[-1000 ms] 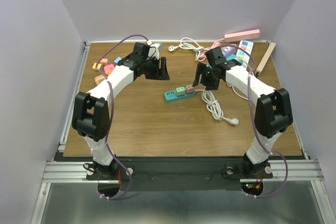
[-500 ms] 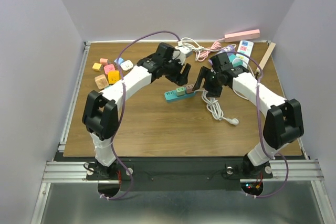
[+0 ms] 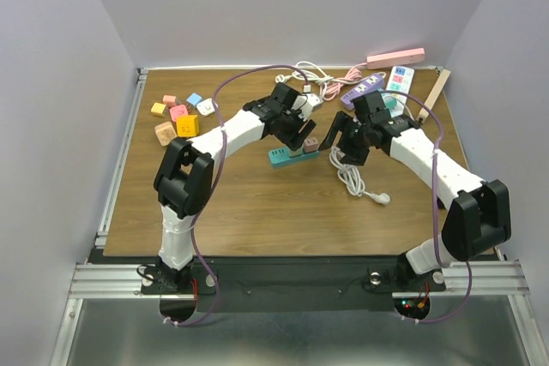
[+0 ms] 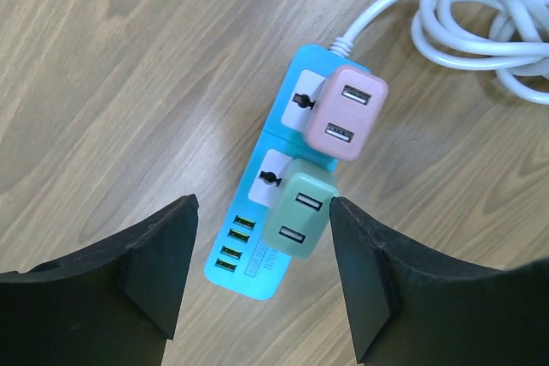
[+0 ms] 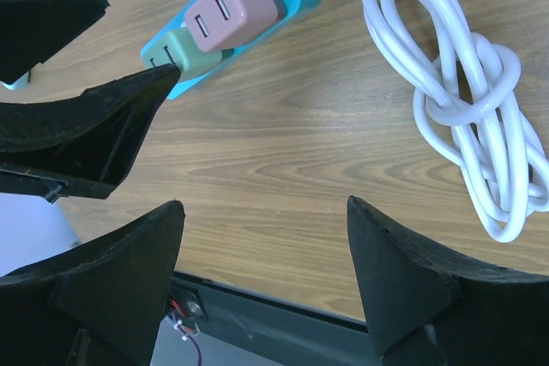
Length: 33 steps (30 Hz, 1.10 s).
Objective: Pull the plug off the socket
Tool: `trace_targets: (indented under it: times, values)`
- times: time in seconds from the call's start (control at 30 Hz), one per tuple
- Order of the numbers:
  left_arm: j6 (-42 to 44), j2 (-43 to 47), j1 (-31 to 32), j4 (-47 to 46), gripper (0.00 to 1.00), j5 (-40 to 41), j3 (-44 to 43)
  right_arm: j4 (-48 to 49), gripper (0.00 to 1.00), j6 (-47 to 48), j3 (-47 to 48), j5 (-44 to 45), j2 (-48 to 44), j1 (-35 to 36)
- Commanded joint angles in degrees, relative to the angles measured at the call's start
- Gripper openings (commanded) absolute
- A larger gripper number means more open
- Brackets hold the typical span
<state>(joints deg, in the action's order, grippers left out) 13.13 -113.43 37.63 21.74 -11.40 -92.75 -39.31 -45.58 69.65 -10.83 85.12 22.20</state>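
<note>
Both pincers are spread wide and empty: the left gripper (image 4: 262, 205) hangs right over the blue power strip (image 4: 240, 255), jaws straddling the end with the green plug (image 4: 298, 216), and the pink plug (image 4: 346, 113) is socketed next along. I'd drop straight down, pinch one plug's flat sides and pull vertically. The right gripper (image 5: 263, 205), off the strip's cord end, should pin the strip so it doesn't lift.

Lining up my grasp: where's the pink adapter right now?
In the left wrist view the pink adapter sits above centre, plugged into the blue power strip at its cable end, directly beside the green adapter.
</note>
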Motion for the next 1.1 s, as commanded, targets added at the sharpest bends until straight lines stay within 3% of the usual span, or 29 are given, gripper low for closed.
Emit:
trace_targets:
  times: [0.0,0.2,0.43,0.63,0.73,0.77,0.8,1.07]
  values:
    - [2.52,-0.13,1.22,-0.12,0.73,1.03,-1.29,0.90,0.82,-0.82,-0.65,-0.42,-1.10,0.48]
    - [3.22,-1.71,2.54,0.94,0.67,0.15,0.20,0.81,0.82,-0.47,-1.27,-0.86,-1.71,0.39]
    - [3.13,1.71,2.89,-0.02,0.66,1.46,3.80,0.90,0.82,-0.39,-2.15,-0.42,-2.77,0.30]
    - [2.35,-1.97,2.89,0.94,0.62,3.31,2.93,0.90,0.82,-0.47,-2.15,-0.25,-2.59,0.22]
    - [1.91,-3.47,2.89,1.64,0.40,3.49,1.70,0.81,0.82,-0.39,-2.15,0.19,-2.94,0.22]
    - [1.73,-3.38,2.89,1.64,0.17,3.40,1.61,0.81,0.82,-0.38,-2.50,0.46,-3.03,0.22]
    - [1.55,-3.47,2.89,1.90,0.00,3.31,0.82,0.81,0.82,-0.21,-2.67,0.55,-3.03,0.22]
    - [-1.26,3.55,2.80,4.28,0.00,4.63,0.81,1.34,0.82,0.76,-4.08,0.99,0.04,0.22]
